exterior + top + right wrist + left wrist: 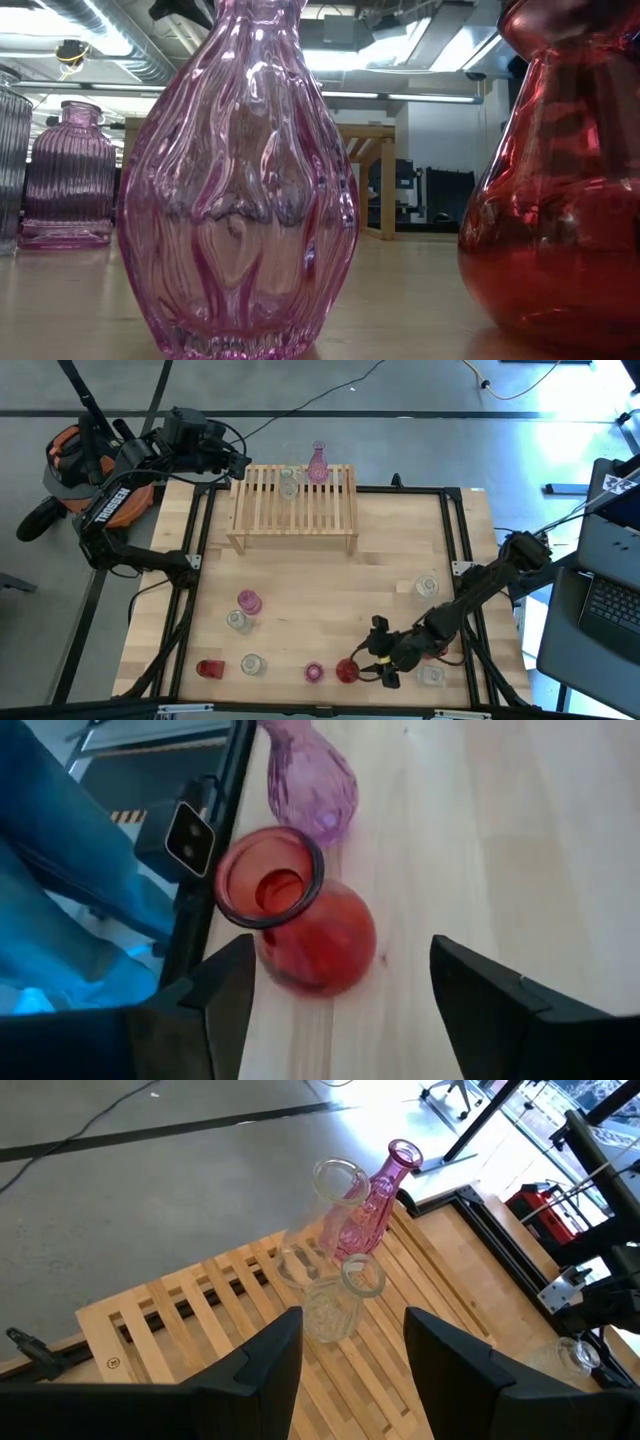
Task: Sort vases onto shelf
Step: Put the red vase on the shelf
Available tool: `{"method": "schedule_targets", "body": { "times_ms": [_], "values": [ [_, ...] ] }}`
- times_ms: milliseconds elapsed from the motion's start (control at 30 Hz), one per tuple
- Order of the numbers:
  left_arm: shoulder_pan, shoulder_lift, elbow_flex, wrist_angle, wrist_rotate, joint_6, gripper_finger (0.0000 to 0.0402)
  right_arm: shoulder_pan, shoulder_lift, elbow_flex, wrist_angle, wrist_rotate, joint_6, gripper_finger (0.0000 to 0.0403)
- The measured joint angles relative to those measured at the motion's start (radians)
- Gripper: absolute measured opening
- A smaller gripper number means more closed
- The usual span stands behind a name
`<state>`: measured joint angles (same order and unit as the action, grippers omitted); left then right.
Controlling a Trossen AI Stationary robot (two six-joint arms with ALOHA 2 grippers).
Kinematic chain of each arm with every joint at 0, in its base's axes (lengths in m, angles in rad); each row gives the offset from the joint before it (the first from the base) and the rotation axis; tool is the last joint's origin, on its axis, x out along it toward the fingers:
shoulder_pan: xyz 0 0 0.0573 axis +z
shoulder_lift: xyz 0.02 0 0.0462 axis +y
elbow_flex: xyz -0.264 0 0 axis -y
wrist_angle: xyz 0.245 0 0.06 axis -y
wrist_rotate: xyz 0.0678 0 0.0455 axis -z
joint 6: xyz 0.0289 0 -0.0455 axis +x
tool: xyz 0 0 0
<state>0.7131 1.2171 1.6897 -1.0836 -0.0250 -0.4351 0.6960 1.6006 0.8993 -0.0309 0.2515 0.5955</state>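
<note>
The shelf [295, 508] stands at the table's far side. A slim pink vase [318, 463] and clear vases [290, 482] stand on its slats, also seen in the left wrist view as the pink vase [375, 1205] and a squat clear vase [332, 1308]. My left gripper [240, 465] hovers open above the shelf's left end, touching nothing. Near the front edge stands a round red vase [347, 671], with a pink vase [314, 673] beside it. My right gripper [340, 1010] is open and tipped downward, just short of the red vase [300, 925], with its fingers either side and apart from it.
More vases stand on the tabletop: a pink vase [249, 601] and a clear vase [238, 621] left of centre, a squat red vase [209, 669] and a clear vase [252, 664] at the front left, and clear vases [427, 587] [431, 676] at the right. The black frame rail [215, 850] runs along the front edge.
</note>
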Motion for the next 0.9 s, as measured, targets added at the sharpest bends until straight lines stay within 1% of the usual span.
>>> {"method": "schedule_targets", "body": {
  "times_ms": [300, 433, 533, 667, 767, 833, 900],
  "values": [
    [0.000, 0.000, 0.000, 0.000, 0.000, 0.000, 0.0169, -0.002, 0.104, 0.001, 0.154, -0.070, -0.100, 0.0248],
    [0.000, 0.000, 0.000, 0.000, 0.000, 0.000, 0.0169, -0.002, 0.147, 0.010, 0.209, -0.072, -0.153, 0.0248],
    [0.000, 0.000, 0.000, 0.000, 0.000, 0.000, 0.0169, -0.003, 0.173, 0.020, 0.283, -0.049, -0.187, 0.0248],
    [0.000, 0.000, 0.000, 0.000, 0.000, 0.000, 0.0169, -0.010, 0.220, 0.018, 0.357, 0.009, -0.208, 0.0248],
    [0.000, 0.000, 0.000, 0.000, 0.000, 0.000, 0.0169, -0.025, 0.253, 0.019, 0.421, 0.011, -0.209, 0.0246],
    [0.000, 0.000, 0.000, 0.000, 0.000, 0.000, 0.0169, -0.037, 0.272, 0.018, 0.458, 0.031, -0.217, 0.0234],
    [0.000, 0.000, 0.000, 0.000, 0.000, 0.000, 0.0169, -0.046, 0.278, 0.018, 0.462, 0.046, -0.236, 0.0203]
  ]
}}
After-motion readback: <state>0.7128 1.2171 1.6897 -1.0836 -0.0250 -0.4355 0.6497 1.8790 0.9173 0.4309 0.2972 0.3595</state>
